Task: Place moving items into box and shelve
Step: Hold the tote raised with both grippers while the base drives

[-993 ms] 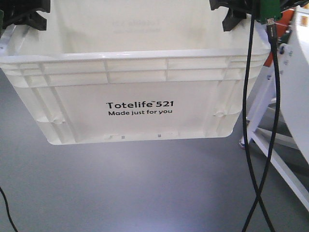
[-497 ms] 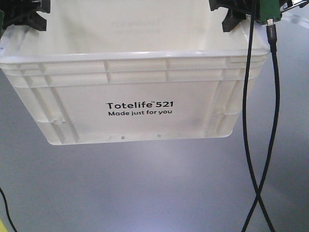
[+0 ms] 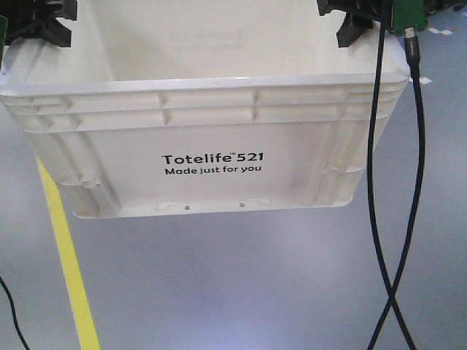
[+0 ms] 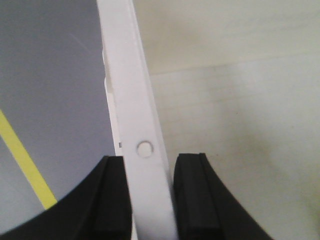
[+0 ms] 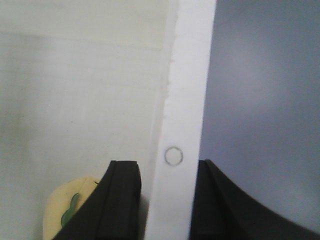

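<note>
Pair, left gripper [image 4: 149,165] and right gripper [image 5: 165,167]: matte black, blocky fingers [image 4: 112,200] with curved outer edges. Two black cables [image 3: 394,295], crossing low; green connector [image 3: 406,16] at top.

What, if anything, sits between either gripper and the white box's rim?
Nothing visible does. The left gripper and the right gripper each clamp a side wall of the box, with one finger inside and one outside, both against the rim.
</note>
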Robot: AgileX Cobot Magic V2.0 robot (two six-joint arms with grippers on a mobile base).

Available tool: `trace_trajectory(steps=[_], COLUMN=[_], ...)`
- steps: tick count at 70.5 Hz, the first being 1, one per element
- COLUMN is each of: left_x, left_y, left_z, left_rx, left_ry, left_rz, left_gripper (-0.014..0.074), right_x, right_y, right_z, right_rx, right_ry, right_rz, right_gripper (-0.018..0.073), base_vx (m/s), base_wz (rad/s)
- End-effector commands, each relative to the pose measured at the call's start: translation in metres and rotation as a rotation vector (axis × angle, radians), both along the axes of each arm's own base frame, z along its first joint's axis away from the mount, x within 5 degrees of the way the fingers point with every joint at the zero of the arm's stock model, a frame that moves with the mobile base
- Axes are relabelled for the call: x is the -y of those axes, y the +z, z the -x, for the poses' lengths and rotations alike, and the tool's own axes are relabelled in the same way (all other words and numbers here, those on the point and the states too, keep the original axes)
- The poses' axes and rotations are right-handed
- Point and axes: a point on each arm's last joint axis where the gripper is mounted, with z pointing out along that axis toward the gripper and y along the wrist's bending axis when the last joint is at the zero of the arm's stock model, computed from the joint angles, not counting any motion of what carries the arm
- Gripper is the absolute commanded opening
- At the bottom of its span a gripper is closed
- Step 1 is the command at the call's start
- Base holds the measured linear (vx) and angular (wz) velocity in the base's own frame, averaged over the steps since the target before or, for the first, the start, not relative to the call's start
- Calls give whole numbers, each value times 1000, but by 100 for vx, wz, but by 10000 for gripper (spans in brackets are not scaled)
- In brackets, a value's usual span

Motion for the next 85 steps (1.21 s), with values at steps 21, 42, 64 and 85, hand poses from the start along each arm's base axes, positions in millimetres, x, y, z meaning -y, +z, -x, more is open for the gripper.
trace_trajectory(steps=[21,42,64,85], left_x=[0,0,0,0], left_y=[35,35,35,35], left_z=[10,10,10,10], left_rx=[198,200,200,200], left_ry=[-11,-11,-11,-11], left_rz=[21,22,22,22], left_gripper=[-17,-17,-17,-17], right_x=[7,7,7,7], right_y=[40,40,40,40], right_z=[16,16,16,16], right_rx=[185,185,185,184], right_ry=[4,4,4,4], right_rz=[-38,-38,-38,-38], right_gripper=[-12,-12,-12,-12], base_vx=[23,27,35,41], base_wz=[76,66,45,27])
